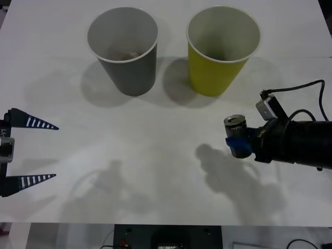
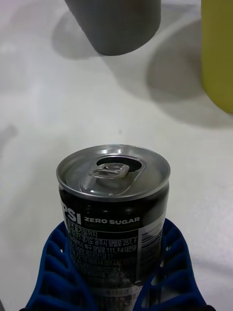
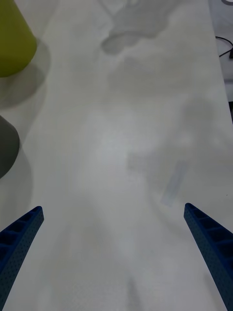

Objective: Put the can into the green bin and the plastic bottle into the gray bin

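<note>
My right gripper (image 1: 239,146) is shut on the can (image 1: 236,126), a small silver-topped can with a dark label, and holds it upright in the air over the table's right side. In the right wrist view the blue fingers (image 2: 60,272) clasp the can (image 2: 116,209) low on its sides. The green bin (image 1: 215,72) stands behind the can, slightly to the left, and the gray bin (image 1: 132,72) stands to the left of the green bin. Something pale lies at the gray bin's bottom; I cannot tell whether it is the plastic bottle. My left gripper (image 1: 56,151) waits open at the left edge.
The white table (image 1: 145,155) stretches bare between the two arms and in front of the bins. A cable (image 1: 303,93) loops above the right wrist. In the left wrist view the green bin (image 3: 12,43) and gray bin (image 3: 6,146) show at one side.
</note>
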`<state>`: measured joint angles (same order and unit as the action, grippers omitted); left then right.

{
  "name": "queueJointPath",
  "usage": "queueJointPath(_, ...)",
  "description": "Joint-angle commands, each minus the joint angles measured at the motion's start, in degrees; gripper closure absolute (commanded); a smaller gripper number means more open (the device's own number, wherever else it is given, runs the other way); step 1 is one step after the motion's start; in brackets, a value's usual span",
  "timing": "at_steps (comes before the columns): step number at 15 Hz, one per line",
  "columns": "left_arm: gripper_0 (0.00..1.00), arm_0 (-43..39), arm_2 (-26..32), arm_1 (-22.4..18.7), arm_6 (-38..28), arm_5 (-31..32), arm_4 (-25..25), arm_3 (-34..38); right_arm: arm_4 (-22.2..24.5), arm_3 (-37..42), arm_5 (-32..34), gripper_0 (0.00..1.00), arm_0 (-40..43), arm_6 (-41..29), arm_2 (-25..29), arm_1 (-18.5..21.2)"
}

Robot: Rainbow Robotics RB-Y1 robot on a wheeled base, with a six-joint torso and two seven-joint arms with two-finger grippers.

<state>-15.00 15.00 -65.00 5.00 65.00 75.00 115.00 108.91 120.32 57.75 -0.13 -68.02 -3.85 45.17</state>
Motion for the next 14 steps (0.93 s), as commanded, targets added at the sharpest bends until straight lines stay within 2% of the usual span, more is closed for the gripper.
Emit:
queueJointPath(1,0.0,0.0,0.0,0.0,0.0,0.0,0.0,0.0,2.5,4.4,9.3,1.0,-2.6,-11.0,3.4,0.6)
queueJointPath(2,0.0,0.0,0.0,0.0,0.0,0.0,0.0,0.0,2.4,4.8,12.7,1.0,-4.6,-13.8,4.2,1.1)
queueJointPath(7,0.0,0.0,0.0,0.0,0.0,0.0,0.0,0.0,-1.5,3.1,22.8,1.0,-12.5,-14.1,8.8,3.6)
queueJointPath(11,0.0,0.0,0.0,0.0,0.0,0.0,0.0,0.0,-3.4,0.9,26.7,1.0,-20.3,-14.1,8.3,7.9)
queueJointPath(14,0.0,0.0,0.0,0.0,0.0,0.0,0.0,0.0,-4.8,-3.2,27.4,1.0,-27.9,-14.1,5.2,10.8)
